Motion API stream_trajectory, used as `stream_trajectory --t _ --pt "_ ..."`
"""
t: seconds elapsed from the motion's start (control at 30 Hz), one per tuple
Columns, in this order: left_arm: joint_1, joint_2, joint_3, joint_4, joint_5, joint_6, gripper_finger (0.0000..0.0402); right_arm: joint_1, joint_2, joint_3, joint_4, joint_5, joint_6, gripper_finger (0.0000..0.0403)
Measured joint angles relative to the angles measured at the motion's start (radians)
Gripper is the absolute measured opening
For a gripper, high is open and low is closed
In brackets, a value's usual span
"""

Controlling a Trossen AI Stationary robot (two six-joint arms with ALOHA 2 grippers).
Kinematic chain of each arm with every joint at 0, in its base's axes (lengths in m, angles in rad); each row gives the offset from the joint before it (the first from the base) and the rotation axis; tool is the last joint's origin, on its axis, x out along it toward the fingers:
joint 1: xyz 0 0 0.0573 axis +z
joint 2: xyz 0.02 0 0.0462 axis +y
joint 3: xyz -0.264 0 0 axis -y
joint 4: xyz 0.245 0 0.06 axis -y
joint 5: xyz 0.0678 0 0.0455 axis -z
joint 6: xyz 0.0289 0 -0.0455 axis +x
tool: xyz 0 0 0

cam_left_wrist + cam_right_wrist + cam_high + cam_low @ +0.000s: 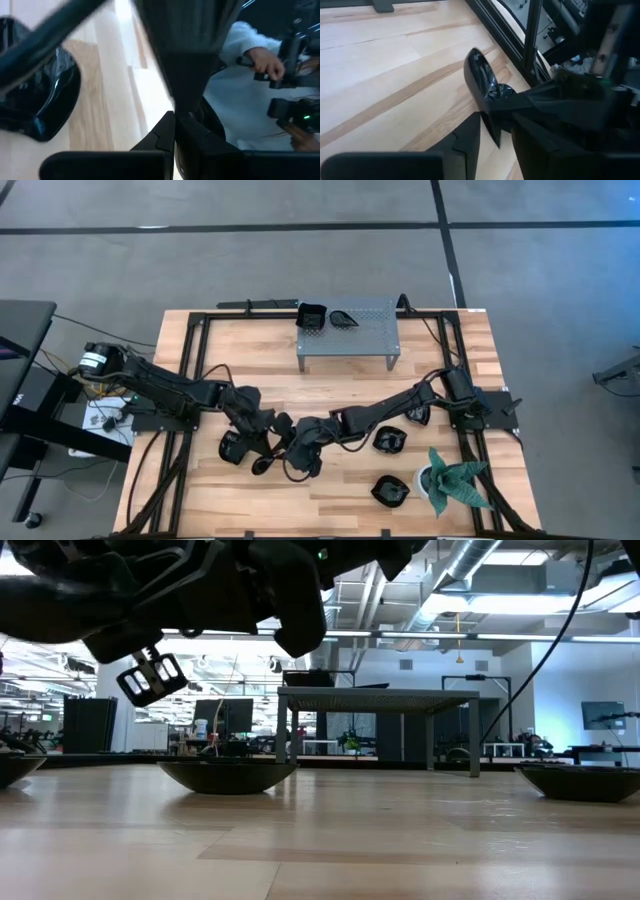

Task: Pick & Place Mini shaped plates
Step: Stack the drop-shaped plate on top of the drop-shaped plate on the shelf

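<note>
Both my claws meet at one mini shaped plate (pixel 480 75) above the table, left of its middle.
My left claw (pixel 174 120) pinches it tight, edge-up; my right claw (pixel 495 132) stands part-open astride its rim.

Plate (pixel 35 95) cut off (blurred, perhaps teardrop-shaped) at frame edge.

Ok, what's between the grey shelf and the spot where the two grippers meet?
Only bare tabletop. In the high view nothing sits between the shelf and the left gripper and right gripper.
</note>
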Motion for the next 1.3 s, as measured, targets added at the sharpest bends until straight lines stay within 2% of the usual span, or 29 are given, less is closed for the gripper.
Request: stream_trajectory --t 0.6,1.3 --pt "0.004 0.000 0.001 0.036 0.049 -0.006 0.0016 0.000 0.001 -0.001 0.029 -0.005 -0.054 0.0060" --pt "0.004 0.000 0.001 0.043 0.059 -0.058 0.0030 0.007 0.001 -0.001 0.020 -0.004 -0.129 0.0054"
